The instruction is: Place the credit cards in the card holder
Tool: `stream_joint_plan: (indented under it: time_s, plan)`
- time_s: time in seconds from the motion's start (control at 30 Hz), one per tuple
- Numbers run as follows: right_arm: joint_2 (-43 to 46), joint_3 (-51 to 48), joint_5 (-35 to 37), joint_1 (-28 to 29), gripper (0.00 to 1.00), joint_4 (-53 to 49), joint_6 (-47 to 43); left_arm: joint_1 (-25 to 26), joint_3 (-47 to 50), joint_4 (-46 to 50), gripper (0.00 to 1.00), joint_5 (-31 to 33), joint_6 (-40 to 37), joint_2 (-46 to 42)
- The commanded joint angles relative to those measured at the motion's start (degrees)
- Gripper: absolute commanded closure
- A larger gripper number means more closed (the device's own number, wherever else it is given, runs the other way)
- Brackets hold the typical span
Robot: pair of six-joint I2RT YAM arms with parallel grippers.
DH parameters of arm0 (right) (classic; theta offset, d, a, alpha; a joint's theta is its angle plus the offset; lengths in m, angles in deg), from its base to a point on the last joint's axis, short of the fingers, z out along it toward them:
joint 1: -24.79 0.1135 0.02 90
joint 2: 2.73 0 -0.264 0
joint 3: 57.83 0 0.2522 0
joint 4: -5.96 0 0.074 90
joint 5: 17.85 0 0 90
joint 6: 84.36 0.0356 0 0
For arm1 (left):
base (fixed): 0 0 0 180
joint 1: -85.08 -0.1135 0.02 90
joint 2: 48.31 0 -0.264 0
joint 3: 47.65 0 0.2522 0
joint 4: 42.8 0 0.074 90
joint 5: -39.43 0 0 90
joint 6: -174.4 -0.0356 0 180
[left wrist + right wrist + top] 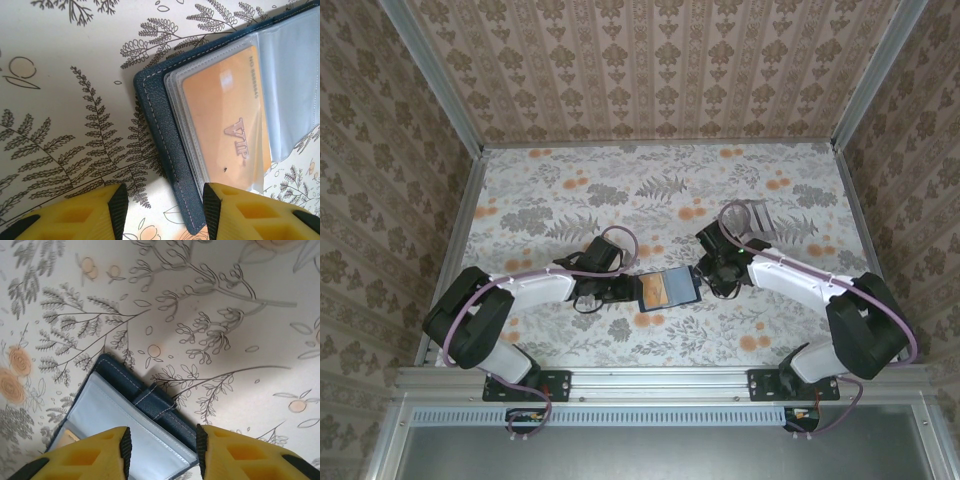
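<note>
Orange card point(225, 120) sleeved in the open card holder point(668, 288) mid-worktop point(550, 190); pale striped pieces point(757, 215) far right, likely cards still to load. Both arms' jaws stand spread.

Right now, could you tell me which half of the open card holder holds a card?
The card holder half by the left hand: an orange VIP card sits in its clear sleeve; the other half looks pale blue.

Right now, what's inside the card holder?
An orange VIP card sits in a clear sleeve of the open card holder. Anything behind it is covered.
</note>
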Motion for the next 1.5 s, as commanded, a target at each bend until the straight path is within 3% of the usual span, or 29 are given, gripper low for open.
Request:
stream_joint_plan:
  time_s: [0.0, 0.13, 0.37, 0.9, 1.2, 1.47]
  plan:
    - [-4.2, 0.68, -5.22, -0.39, 0.57, 2.48, 9.79, 0.16, -0.57, 1.22, 0.52, 1.69, -1.45, -0.85]
    - [-10.51, 2.31, -9.96, -0.13, 0.59, 6.3, 12.94, 0.23, -0.26, 0.64, 0.52, 1.47, -1.15, -1.28]
    - [-11.94, 5.22, -4.5, -0.34, 0.59, 1.83, 13.09, 0.19, 0.32, -0.94, 0.51, 1.2, -0.69, -0.45]
    - [-18.28, 12.23, -4.9, -0.14, 0.6, -1.28, 12.59, 0.01, -1.01, -0.39, 0.49, 3.34, -0.76, 1.96]
    - [-20.5, 11.28, -5.87, 0.23, 0.75, -0.27, 12.27, 0.61, -7.41, 7.4, 0.5, 11.71, -2.13, 6.49]
    - [-17.04, 7.89, -7.68, -1.33, 0.79, 3.95, 13.3, 2.3, -10.13, 12.5, 0.51, 18.62, -0.32, 13.02]
